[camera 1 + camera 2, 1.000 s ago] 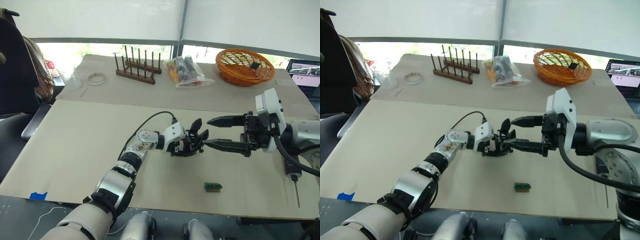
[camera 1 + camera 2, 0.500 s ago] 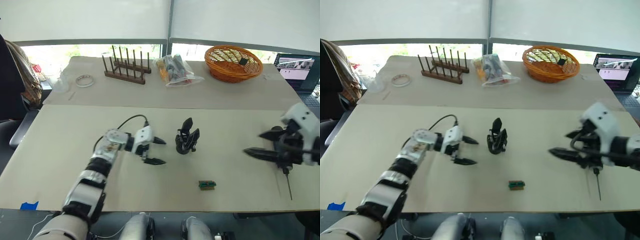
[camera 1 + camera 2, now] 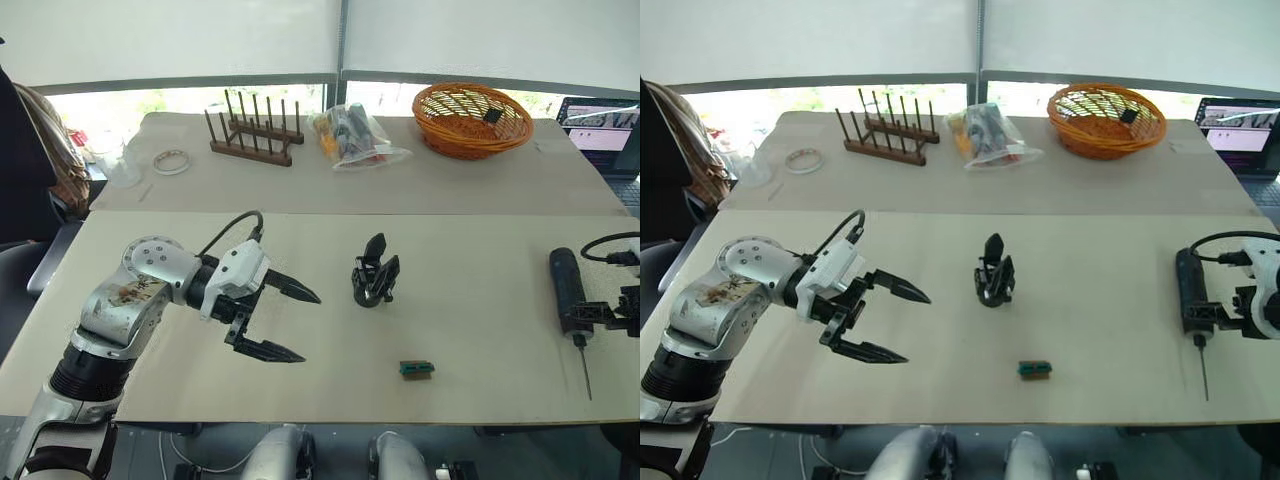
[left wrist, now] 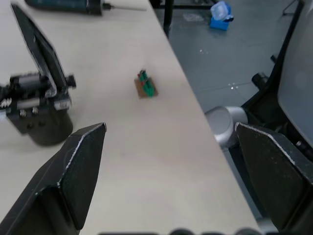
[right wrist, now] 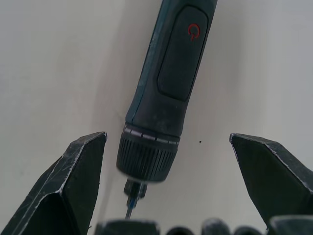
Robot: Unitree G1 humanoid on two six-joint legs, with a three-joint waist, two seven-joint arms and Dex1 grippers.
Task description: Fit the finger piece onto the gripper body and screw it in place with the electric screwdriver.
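Two eye views give the same tabletop. Left gripper (image 3: pixel 283 320) hangs over the beige table (image 3: pixel 470 330) with its fingers spread wide and nothing between them, well left of the gripper body (image 3: pixel 374 283), which stands upright near the table's middle. Whether the finger piece is already seated on that body is hard to make out; the black parts merge together. A small green block (image 3: pixel 417 369) lies nearer the front edge. At the far right the electric screwdriver (image 3: pixel 1188 292) lies flat, bit toward the front edge, and the right gripper (image 3: pixel 1225 318) sits just beside it, cut off by the frame edge.

Left wrist view: both black fingers (image 4: pixel 73 171) stand wide apart and empty, with the gripper body, the green block and part of the screwdriver beyond them.

Right wrist view: the released fingers (image 5: pixel 73 181) straddle the screwdriver's collar without touching it; the bit's tip is hidden.
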